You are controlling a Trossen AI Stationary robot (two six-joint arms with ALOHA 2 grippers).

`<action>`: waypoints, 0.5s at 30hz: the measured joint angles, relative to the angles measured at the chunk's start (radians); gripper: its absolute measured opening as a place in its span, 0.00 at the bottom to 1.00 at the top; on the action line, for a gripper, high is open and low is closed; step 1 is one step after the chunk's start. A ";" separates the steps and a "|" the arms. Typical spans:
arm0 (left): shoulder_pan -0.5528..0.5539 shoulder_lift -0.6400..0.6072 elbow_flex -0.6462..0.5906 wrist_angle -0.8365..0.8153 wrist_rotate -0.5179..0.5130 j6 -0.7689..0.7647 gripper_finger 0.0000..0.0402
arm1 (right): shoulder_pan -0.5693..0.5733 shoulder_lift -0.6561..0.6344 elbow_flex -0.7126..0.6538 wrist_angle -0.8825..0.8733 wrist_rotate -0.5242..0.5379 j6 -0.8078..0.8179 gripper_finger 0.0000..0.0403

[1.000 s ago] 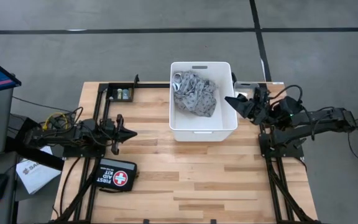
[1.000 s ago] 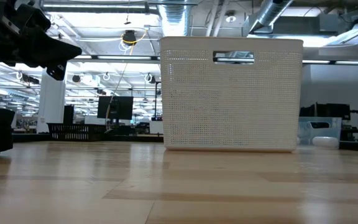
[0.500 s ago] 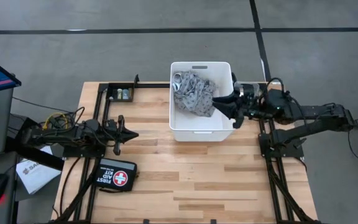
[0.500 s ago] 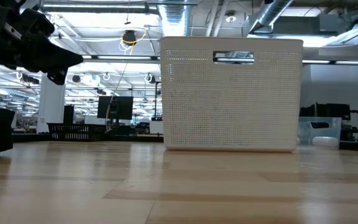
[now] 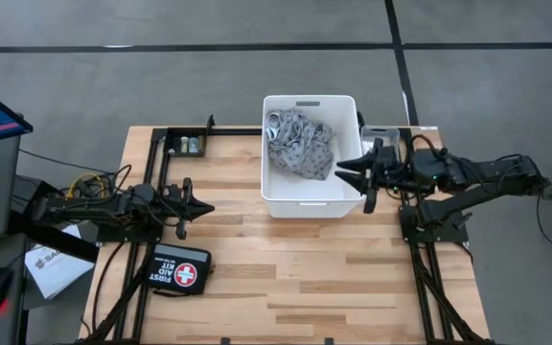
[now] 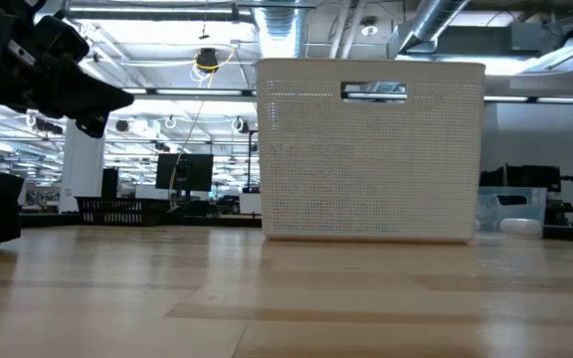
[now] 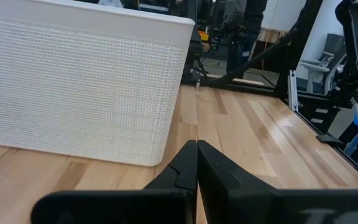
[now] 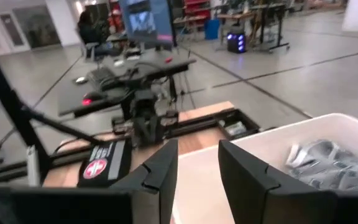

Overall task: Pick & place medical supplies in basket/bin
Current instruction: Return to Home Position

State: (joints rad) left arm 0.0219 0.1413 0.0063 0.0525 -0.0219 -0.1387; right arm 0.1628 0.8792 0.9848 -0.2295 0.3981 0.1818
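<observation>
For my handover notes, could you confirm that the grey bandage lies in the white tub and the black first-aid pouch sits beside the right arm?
Not the right arm: the high view shows the black pouch beside the left arm. The grey bandage does lie in the white tub.

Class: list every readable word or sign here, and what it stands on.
"FIRST AID KIT", with a white cross on a red circle: on the black pouch.
Print on the white sheet beside the table: too small to read.
No other text.
</observation>
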 joint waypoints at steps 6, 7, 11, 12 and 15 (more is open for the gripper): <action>0.000 0.000 0.000 0.000 0.000 0.000 0.00 | 0.052 -0.034 0.000 -0.089 -0.037 0.015 0.28; 0.000 0.000 0.000 0.000 0.000 0.000 0.00 | 0.057 -0.042 -0.001 -0.113 -0.047 0.022 0.28; 0.000 0.000 0.000 0.000 0.000 0.000 0.00 | 0.058 -0.074 -0.005 -0.187 -0.131 0.002 0.28; 0.000 0.000 0.000 0.000 0.000 0.000 0.00 | 0.058 -0.087 -0.010 -0.185 -0.149 -0.008 0.28; 0.000 0.000 0.000 0.000 0.000 0.000 0.01 | 0.058 -0.152 -0.043 -0.179 -0.194 -0.026 0.28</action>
State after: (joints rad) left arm 0.0219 0.1413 0.0063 0.0528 -0.0219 -0.1390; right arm 0.2207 0.7274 0.9414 -0.4088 0.2037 0.1556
